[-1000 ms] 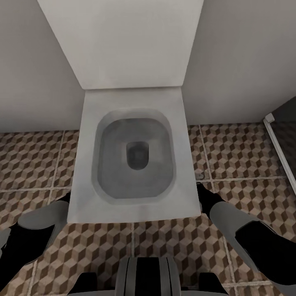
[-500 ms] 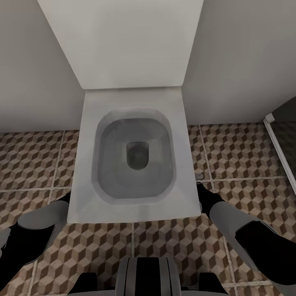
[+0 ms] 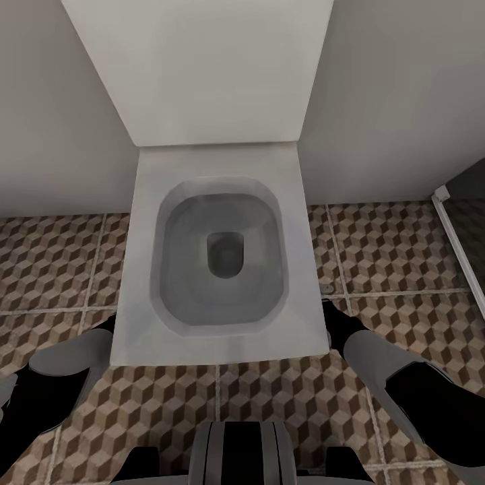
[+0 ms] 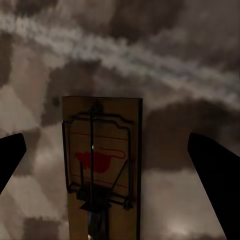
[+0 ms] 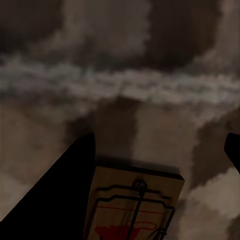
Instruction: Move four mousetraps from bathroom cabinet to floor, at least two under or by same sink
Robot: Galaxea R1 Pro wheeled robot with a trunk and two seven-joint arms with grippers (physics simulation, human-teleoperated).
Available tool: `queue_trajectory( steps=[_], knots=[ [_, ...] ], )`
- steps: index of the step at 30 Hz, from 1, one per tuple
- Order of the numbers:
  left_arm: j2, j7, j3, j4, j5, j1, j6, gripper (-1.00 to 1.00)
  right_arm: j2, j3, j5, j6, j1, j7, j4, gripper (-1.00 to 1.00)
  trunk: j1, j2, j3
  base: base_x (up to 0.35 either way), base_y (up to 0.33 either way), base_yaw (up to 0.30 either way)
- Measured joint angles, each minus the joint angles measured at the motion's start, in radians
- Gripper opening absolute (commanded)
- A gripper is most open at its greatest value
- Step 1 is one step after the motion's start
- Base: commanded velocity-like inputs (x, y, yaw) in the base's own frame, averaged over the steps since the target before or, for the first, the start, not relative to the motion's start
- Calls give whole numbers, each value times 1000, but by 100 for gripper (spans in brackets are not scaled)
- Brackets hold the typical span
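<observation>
Mousetraps are the subject, and none appears in the head view, which looks steeply down on a white rectangular ceramic toilet [image 3: 219, 256] with an open grey bowl, standing against a pale wall. Around it lies the bathroom floor [image 3: 391, 256] of large square tiles printed with brown, beige and white cubes. Both grey and black arms reach down, the left arm [image 3: 50, 377] beside one flank of the toilet and the right arm [image 3: 397, 377] beside the other, their ends hidden below the rim.

In the left wrist view, a small flat brown wooden mousetrap [image 4: 102, 165] with dark wire parts and a red mark sits between the black fingers [image 4: 212, 185] of the left gripper [image 4: 107, 167]. The fingers stand wide apart, clear of the board on both sides, so nothing is gripped. Blurred cube-pattern tile lies behind the trap; whether the board rests flat on it I cannot tell for sure.

In the right wrist view, a second brown wooden mousetrap [image 5: 135, 205] shows partly, close against one dark finger [image 5: 62, 192] of the right gripper [image 5: 155, 195]. The other finger is well apart, so this gripper is also spread open.

Judging from this, both traps are being released beside the toilet, no sink in sight. Lifting each arm straight up, without dragging sideways, should avoid nudging the boards.
</observation>
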Motion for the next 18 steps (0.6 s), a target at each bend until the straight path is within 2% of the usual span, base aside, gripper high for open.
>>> queue_trajectory(
  steps=[18],
  knots=[
    [0, 0, 1, 0, 0, 0, 0, 100, 0, 0, 0, 0, 0, 0, 1, 100, 0, 0, 0, 0, 0, 0]
  ],
)
